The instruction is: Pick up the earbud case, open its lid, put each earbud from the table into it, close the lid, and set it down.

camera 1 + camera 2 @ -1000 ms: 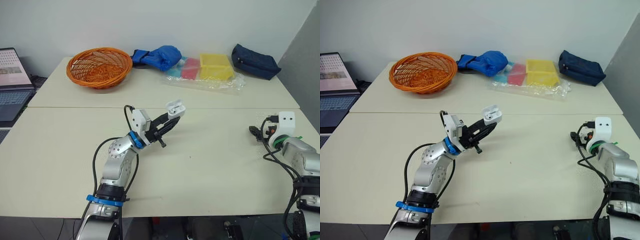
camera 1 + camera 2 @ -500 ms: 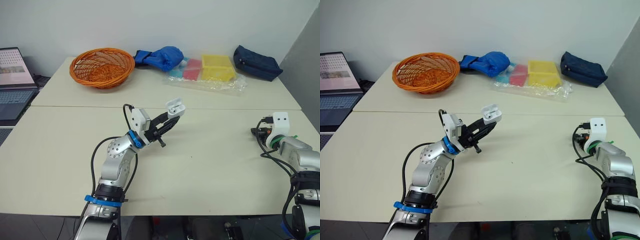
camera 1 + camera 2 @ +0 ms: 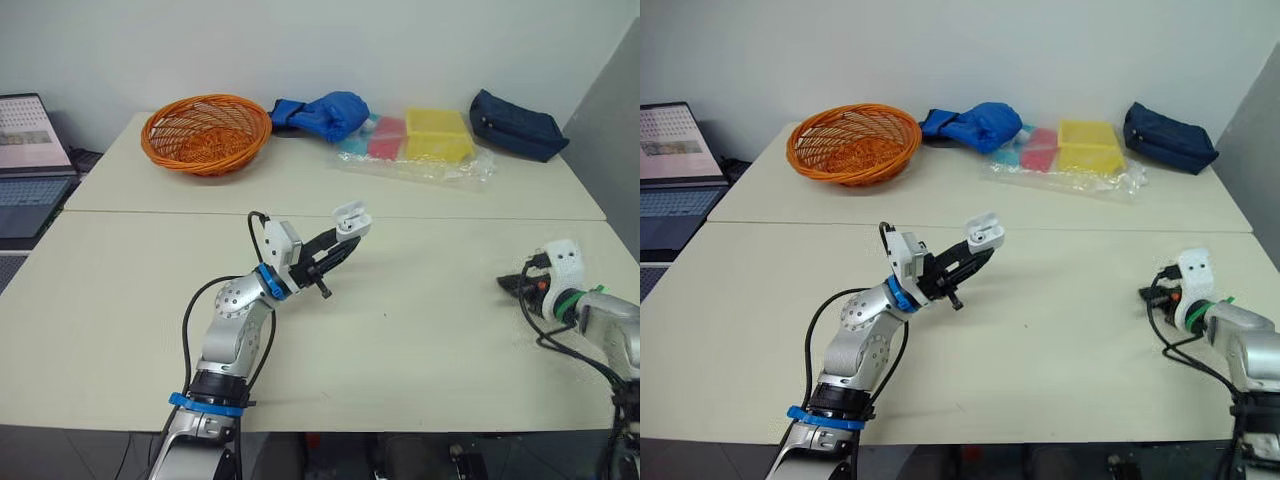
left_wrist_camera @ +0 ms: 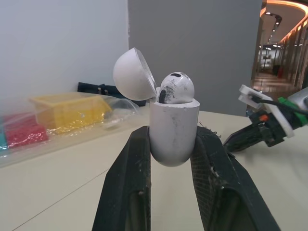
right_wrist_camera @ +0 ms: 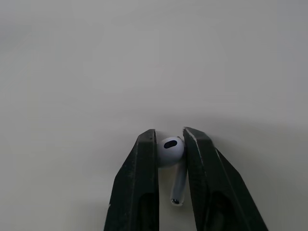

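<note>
You're past halfway. The left gripper (image 3: 338, 240) is clamped on the earbud case (image 4: 173, 130), held up over mid-table (image 3: 430, 330), lid (image 4: 133, 74) open, first earbud (image 4: 176, 88) seated. The right gripper (image 5: 169, 138) is pinched on the second earbud (image 5: 171, 150), low at the table's right side; can't tell if it's lifted. Left for you: seat it, shut the lid, set the case down.

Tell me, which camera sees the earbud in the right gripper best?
The right wrist view: the earbud sits pinched between the fingers of the right gripper, head and stem plain. In both eye views and the left wrist view it is too small to tell.
</note>
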